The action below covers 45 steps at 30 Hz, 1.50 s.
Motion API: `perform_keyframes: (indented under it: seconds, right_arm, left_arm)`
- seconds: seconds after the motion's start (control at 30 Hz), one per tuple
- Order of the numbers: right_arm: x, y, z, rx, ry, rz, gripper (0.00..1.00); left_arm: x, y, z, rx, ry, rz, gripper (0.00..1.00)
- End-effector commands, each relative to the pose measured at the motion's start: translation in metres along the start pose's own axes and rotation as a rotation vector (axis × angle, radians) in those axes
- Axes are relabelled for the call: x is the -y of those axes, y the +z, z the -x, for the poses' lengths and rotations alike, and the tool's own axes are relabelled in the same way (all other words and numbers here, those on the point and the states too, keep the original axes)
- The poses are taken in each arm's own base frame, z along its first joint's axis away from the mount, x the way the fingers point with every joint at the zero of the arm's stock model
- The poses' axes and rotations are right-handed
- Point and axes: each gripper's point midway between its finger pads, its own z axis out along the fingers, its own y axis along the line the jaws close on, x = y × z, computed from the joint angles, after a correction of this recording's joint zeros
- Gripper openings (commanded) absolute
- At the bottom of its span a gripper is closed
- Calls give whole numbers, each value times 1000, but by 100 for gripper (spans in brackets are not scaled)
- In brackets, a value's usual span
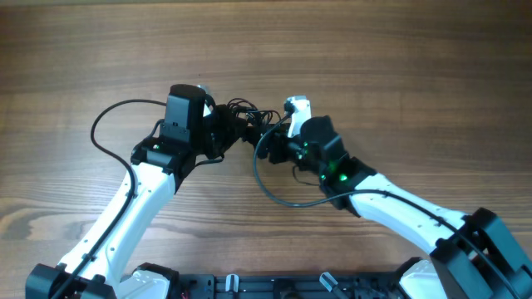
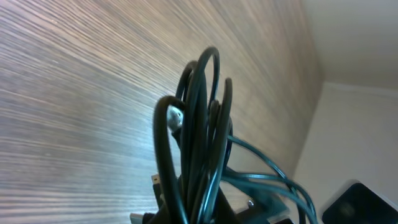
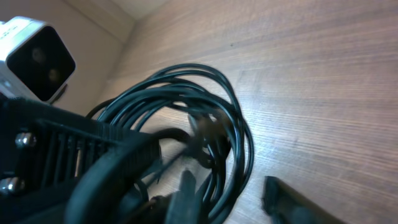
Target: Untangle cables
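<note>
Grey-black cables (image 1: 247,115): thin, glossy cords looped into one tangled bundle, a small silvery plug end showing.
Place: middle of the wood-grain counter (image 1: 374,50), between both hands.
Left hand (image 1: 226,129): clamped on the cables.
Right hand (image 3: 227,183): fingers apart, loops beside one finger.

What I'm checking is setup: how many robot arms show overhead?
2: left arm from the lower left, right arm from the lower right, meeting at the cables. None seems hidden.
</note>
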Motion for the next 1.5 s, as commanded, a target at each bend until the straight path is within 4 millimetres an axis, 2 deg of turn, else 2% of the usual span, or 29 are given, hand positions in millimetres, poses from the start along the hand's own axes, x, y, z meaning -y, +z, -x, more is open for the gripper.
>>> perform_keyframes:
  seconds: [0.0,0.03,0.13,0.17,0.23,0.3,0.47,0.67,0.77,0.9,1.13,1.23,1.37,1.43,1.47]
  right_arm:
    - [-23,-21,1,-86,52,170,90]
    - [-22,-25,6,-85,72,176,92]
    - [-18,-38,20,-73,116,193,91]
    - [-17,-42,25,-64,125,195,81]
    - [-12,-47,33,-47,157,186,51]
    - [-12,-47,34,-45,161,187,40]
    - [-12,-46,32,-54,180,187,41]
    - [-19,-48,27,-93,227,219,42]
    - [-18,-48,26,-94,234,216,37]
    - [-2,-42,15,-104,284,114,36]
    - [-5,-35,8,-79,298,63,39]
    - [-5,-35,7,-82,303,61,33]
    - [-4,-35,7,-84,314,57,18]
    - [-4,-35,7,-83,315,56,6]
    - [-3,-35,7,-82,317,51,5]
  left_arm:
    - [24,-11,4,-4,16,-81,4]
    - [23,-11,6,0,17,-80,4]
    - [20,-12,10,14,85,-74,4]
    - [20,-12,10,15,112,-72,4]
    - [20,-12,9,15,175,-72,4]
    - [20,-12,9,15,218,-70,4]
    - [17,-12,12,32,236,-52,4]
    - [-3,-12,21,84,216,50,4]
    - [-3,-12,20,83,227,50,4]
    - [2,-9,13,68,245,42,4]
    - [2,-3,5,126,321,116,4]
    - [2,-1,2,141,339,132,4]
    - [4,0,-1,144,353,138,4]
    - [4,0,-2,145,357,139,4]
    - [4,0,-2,145,356,139,4]
